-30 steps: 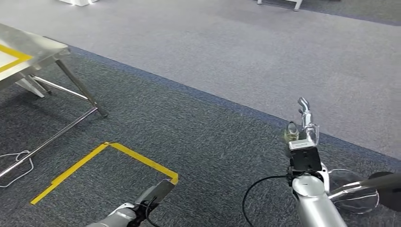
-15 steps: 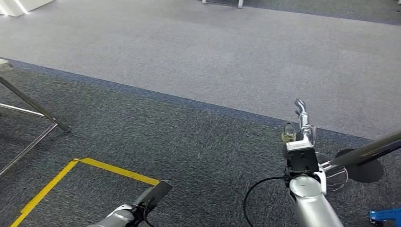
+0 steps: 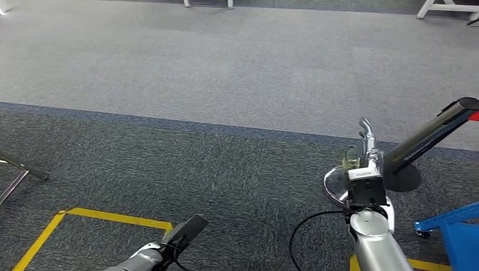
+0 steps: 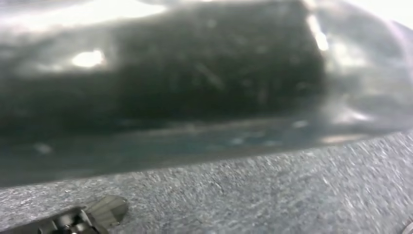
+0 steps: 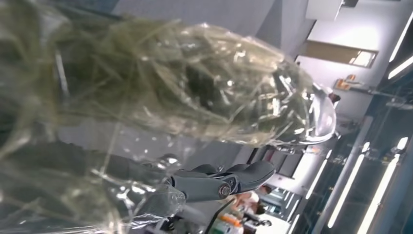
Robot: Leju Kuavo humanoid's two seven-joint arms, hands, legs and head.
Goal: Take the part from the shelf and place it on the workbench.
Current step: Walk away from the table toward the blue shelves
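In the head view we look down on a floor of two carpets, a pale grey one farther off and a dark speckled one (image 3: 169,164) nearer, which we take as our landmark. Our right hand (image 3: 364,149) rises over the dark carpet near its far edge, one finger pointing up, and it holds nothing; the small clear-wrapped yellowish thing just above the black wrist camera is its own thumb. Beside that hand, on the dark carpet, stands a shiny round base (image 3: 337,185), and a dark pole (image 3: 429,135) leans up from a dark disc beside it toward the pale carpet. A blue frame (image 3: 454,228) sits at the near right corner of the dark carpet, yellow tape (image 3: 107,217) marks a corner on its near left part, and a metal leg (image 3: 17,169) reaches in at its left edge. Our left hand (image 3: 183,232) comes in low over the dark carpet next to the tape; whether it is clenched or released we cannot tell. In the left wrist view a dark glossy blur lies over the speckled carpet, and a grey finger (image 4: 104,209) shows at the edge. In the right wrist view the thumb in its crinkled clear wrapping is close to the lens, with grey fingers (image 5: 219,183) stretched out beyond it.
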